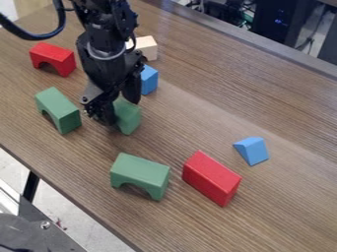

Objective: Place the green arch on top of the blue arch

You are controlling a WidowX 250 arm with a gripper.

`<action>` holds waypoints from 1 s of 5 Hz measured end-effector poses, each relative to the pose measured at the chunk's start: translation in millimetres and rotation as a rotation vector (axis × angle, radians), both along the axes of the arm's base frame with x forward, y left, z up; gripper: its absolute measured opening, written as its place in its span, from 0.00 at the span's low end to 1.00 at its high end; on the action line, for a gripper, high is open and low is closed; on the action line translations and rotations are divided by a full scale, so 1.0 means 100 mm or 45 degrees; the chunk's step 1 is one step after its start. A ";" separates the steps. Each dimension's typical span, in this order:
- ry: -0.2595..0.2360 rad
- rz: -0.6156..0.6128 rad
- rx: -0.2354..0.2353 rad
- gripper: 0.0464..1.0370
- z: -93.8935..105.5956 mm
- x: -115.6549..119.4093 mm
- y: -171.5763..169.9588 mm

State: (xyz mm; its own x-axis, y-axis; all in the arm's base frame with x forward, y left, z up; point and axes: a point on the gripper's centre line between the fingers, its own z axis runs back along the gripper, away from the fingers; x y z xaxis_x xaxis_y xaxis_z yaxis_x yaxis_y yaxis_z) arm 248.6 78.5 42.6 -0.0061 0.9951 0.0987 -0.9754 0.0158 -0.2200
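The black gripper (120,109) hangs at the upper left of the table, right at a green block (129,117) that it partly covers; whether it grips that block I cannot tell. To its left lies a green arch (58,109), opening down. Another green arch (140,174) stands nearer the front edge, its opening facing the camera. Behind the gripper a blue block (150,79) shows in part, its shape mostly hidden. Farther right is a small blue block (252,150) with a sloped side.
A red arch (52,59) stands at the upper left, and a pale wooden block (147,47) is behind the arm. A red block (211,178) sits right of the front green arch. The wooden table (276,206) has its front edge at the lower left.
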 end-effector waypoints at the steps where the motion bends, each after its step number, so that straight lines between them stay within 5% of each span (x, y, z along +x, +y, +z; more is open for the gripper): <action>1: 0.002 0.013 -0.007 0.51 0.00 -0.01 0.01; 2: 0.030 0.012 -0.024 0.51 0.00 -0.03 -0.03; 5: -0.070 0.012 -0.078 0.51 0.49 0.21 -0.12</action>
State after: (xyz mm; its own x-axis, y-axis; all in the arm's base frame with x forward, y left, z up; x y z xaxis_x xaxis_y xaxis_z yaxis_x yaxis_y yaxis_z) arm 269.6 66.5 91.1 -0.0190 0.9991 0.0372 -0.9618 -0.0081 -0.2736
